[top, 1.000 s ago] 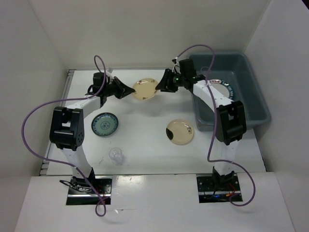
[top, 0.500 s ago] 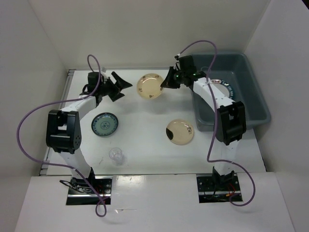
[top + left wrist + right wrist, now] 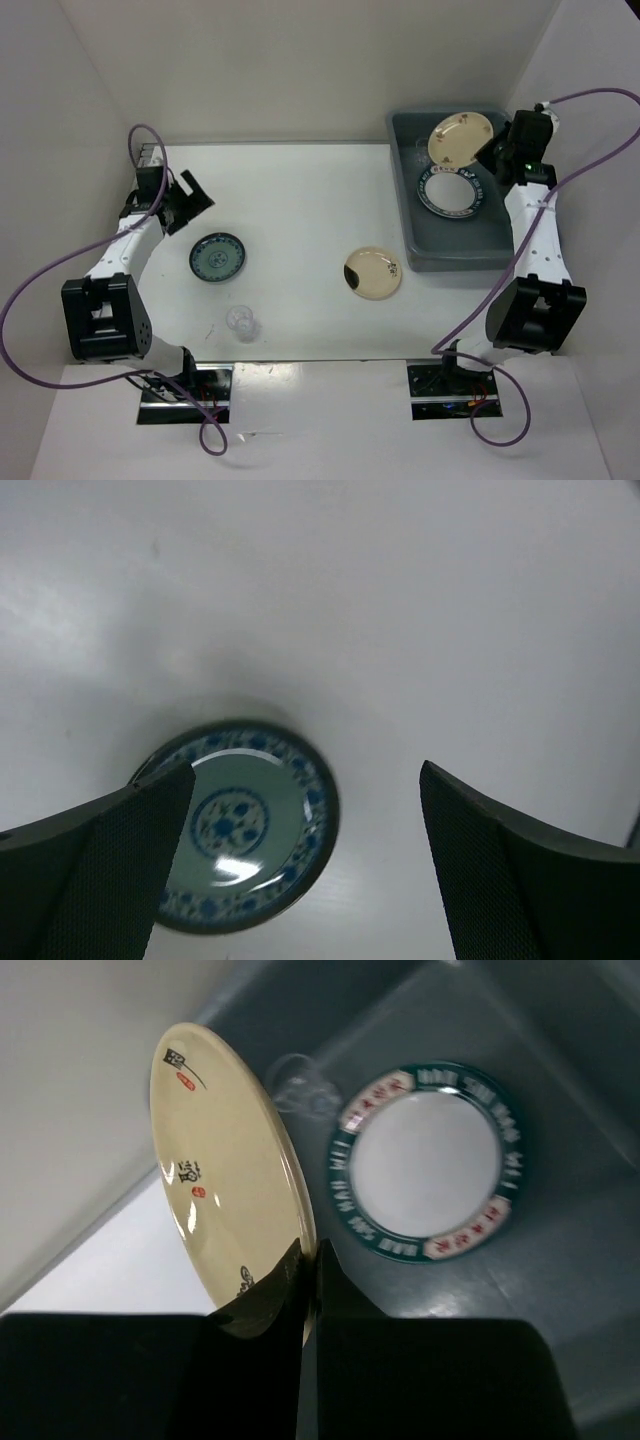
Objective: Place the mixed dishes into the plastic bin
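My right gripper (image 3: 488,150) (image 3: 312,1258) is shut on the rim of a small cream plate (image 3: 458,138) (image 3: 222,1160), holding it tilted on edge over the far end of the grey-blue plastic bin (image 3: 500,245) (image 3: 570,1260). On the bin floor lie a white plate with a teal-and-red rim (image 3: 450,190) (image 3: 428,1160) and a clear cup (image 3: 298,1086). My left gripper (image 3: 188,201) (image 3: 305,775) is open at the far left, just above and behind the small teal patterned plate (image 3: 217,257) (image 3: 238,825), not touching it. A second cream plate (image 3: 373,273) and a clear cup (image 3: 241,322) rest on the table.
White walls close in the table on three sides. Purple cables loop from both arms. The bin's left wall (image 3: 408,220) stands between the table's cream plate and the bin's inside.
The left gripper let go of the cream plate, opened wide and drew back to the left. The right gripper closed on that plate and carried it right, over the bin.
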